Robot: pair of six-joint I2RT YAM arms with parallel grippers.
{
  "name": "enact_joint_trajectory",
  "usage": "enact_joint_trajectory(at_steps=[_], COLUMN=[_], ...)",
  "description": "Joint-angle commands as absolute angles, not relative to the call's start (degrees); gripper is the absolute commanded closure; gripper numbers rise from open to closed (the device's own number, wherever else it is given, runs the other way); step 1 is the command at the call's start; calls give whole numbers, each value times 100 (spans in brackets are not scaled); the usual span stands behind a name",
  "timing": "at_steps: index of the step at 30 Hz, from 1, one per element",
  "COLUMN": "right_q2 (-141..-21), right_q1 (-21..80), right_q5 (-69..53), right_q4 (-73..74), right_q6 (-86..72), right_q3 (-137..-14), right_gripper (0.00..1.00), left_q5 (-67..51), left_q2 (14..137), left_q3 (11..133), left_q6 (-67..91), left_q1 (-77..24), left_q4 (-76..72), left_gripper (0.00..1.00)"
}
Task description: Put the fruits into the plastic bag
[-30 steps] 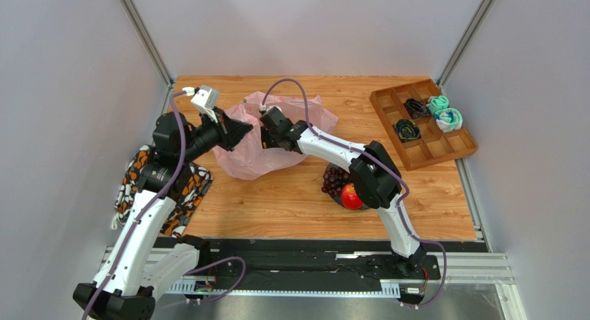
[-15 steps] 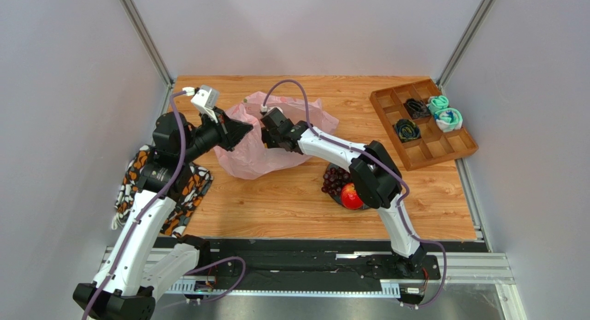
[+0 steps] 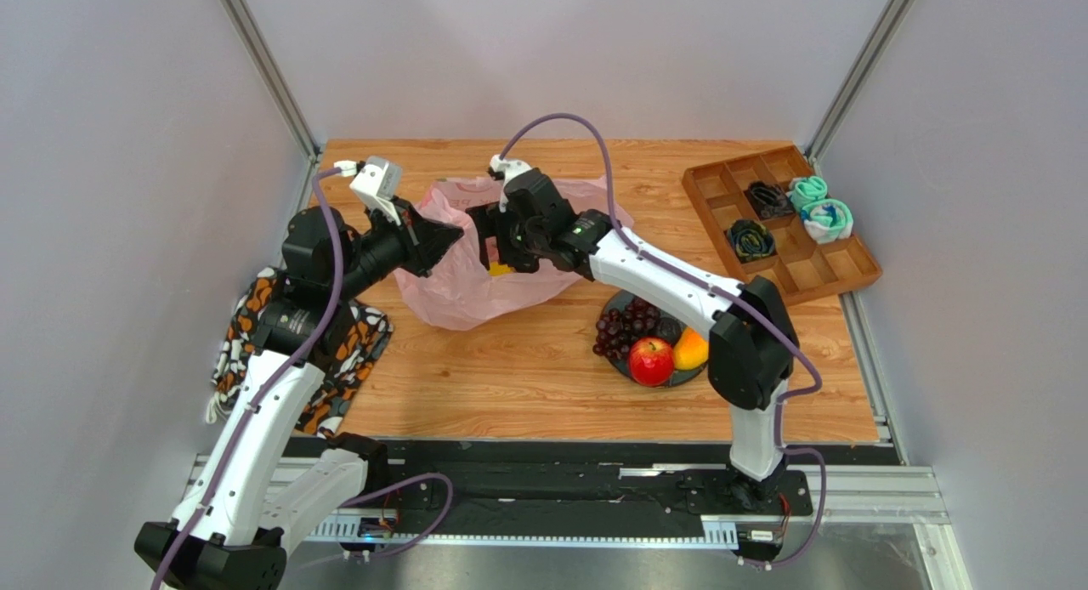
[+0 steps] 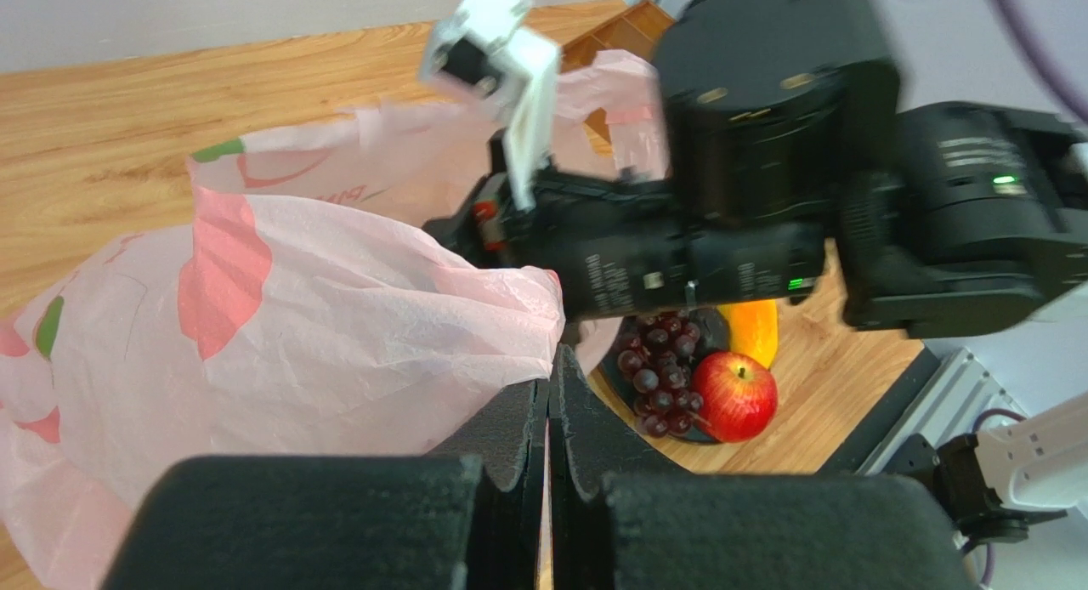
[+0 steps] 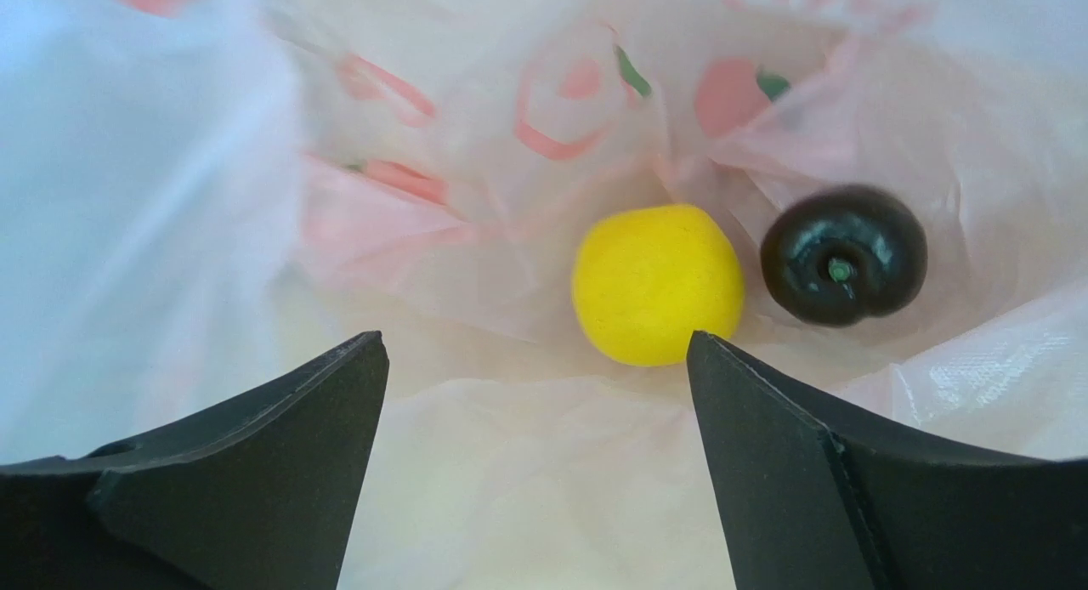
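The pink plastic bag [image 3: 450,288] lies at the table's back middle, its mouth held up. My left gripper [image 3: 441,241] is shut on the bag's edge [image 4: 530,312]. Over the bag's mouth my right gripper [image 3: 496,248] hangs open and empty [image 5: 534,361]. Inside the bag lie a yellow round citrus [image 5: 657,284] and a dark plum-like ball [image 5: 844,255], side by side beyond the fingertips. A dark plate [image 3: 618,364] to the right holds purple grapes [image 3: 622,329], a red apple [image 3: 650,359] and a yellow-orange fruit [image 3: 691,348].
A wooden compartment tray [image 3: 794,274] at the back right holds teal and black coiled bundles [image 3: 817,208]. An orange-black patterned cloth [image 3: 358,341] lies by the left arm at the table's left edge. Grey walls close in both sides.
My right gripper has opened wider and risen out of the bag. Its arm has swung back and right, uncovering the plate. The left gripper has kept its hold.
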State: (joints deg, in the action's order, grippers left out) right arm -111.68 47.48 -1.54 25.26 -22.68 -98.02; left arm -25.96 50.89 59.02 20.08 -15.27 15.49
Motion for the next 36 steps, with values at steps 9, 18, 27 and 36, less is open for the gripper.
enact_joint_trajectory(at_steps=[9, 18, 27, 36], right_q2=[-9363, -7762, -6356, -6152], right_q1=[4702, 4676, 3483, 1917], right_q5=[-220, 322, 1821, 2293], right_q4=[1890, 2249, 3638, 4605], right_q6=[-2285, -1925, -2741, -3120], right_q3=[-8684, -7640, -6382, -5547], right_gripper=[11, 11, 8, 11], left_q5=[-2382, -2364, -2408, -2470], left_q2=[5010, 5010, 5036, 5089], left_q3=[6108, 6117, 6126, 6144], left_q6=[1960, 1978, 2021, 2039], left_q1=[-1503, -1503, -1503, -1503], left_q4=[1529, 1538, 1538, 1547], left_gripper=[100, 100, 100, 100])
